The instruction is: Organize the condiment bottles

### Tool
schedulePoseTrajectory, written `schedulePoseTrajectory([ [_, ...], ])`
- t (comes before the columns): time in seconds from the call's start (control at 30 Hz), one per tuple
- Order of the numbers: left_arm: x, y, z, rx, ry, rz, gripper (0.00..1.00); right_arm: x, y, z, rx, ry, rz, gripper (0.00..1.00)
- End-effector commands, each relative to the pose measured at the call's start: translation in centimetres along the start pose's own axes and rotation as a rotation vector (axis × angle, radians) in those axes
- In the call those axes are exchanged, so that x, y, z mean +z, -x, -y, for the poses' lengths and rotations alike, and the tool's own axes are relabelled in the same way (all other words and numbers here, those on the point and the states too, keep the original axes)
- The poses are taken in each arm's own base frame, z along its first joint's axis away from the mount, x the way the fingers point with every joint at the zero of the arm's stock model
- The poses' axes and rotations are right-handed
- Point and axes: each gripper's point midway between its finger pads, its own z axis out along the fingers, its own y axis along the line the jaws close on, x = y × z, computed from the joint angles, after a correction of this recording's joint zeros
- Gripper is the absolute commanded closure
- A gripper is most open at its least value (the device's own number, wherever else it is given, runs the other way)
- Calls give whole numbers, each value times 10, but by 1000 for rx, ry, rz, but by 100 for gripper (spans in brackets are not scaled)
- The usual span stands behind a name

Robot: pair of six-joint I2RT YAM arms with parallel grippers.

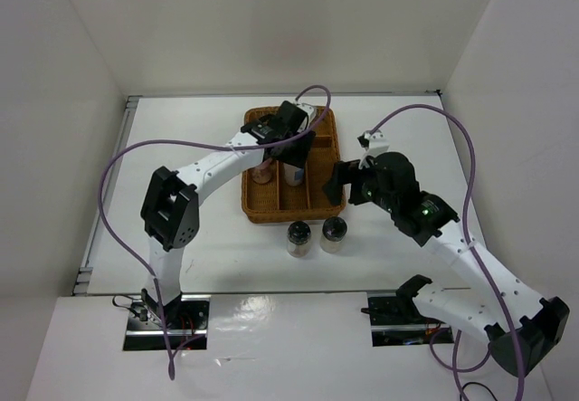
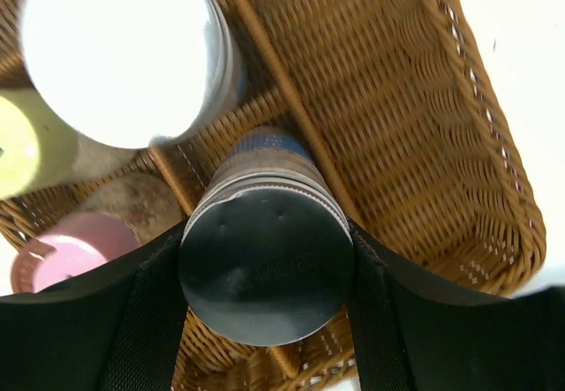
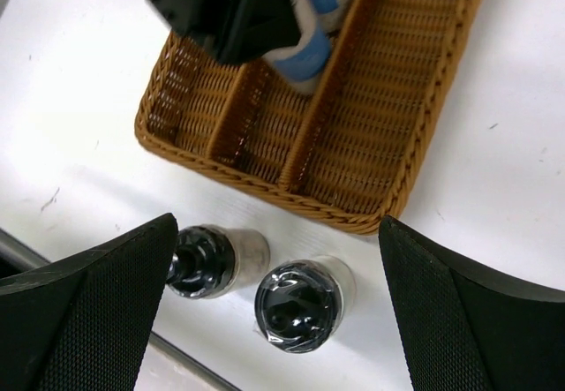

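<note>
The left claw (image 2: 265,272) is clamped on a dark-capped jar (image 2: 265,223) over the wicker tray (image 2: 424,144), close beside a white-capped jar (image 2: 115,47), a yellow-capped jar (image 2: 22,148) and a pink-capped jar (image 2: 66,254). The right claw (image 3: 275,232) is spread wide and empty above two black-capped jars (image 3: 205,260) (image 3: 298,304) standing on the table (image 3: 512,144) just outside the tray.

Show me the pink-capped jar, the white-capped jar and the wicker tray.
pink-capped jar (image 2: 62,259): left wrist view, top of its cap.
white-capped jar (image 2: 119,51): left wrist view, middle of its cap.
wicker tray (image 2: 380,100): left wrist view, bare compartment floor.
</note>
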Motion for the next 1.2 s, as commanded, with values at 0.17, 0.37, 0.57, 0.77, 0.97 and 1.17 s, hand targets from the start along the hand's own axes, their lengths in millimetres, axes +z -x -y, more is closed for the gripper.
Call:
schedulePoseTrajectory([
  [0.17,5,41,-7,-47,61,104,48,9,-14,-25,-99,89,-46,1],
  [0.37,4,43,-12,-47,93,103,45,15,-22,-38,-157,143,-82,1],
  [0.57,9,27,-14,-58,105,53,7,19,-38,-59,-214,203,-135,3],
  [0.77,-18,32,-2,-83,48,62,0,19,-54,-82,-272,250,-170,4],
  [0.97,-77,36,-2,-129,-4,95,0,22,-77,-98,-311,259,-229,10],
  [1.17,-130,43,-38,-239,6,179,0,31,-81,-97,-300,226,-236,19],
])
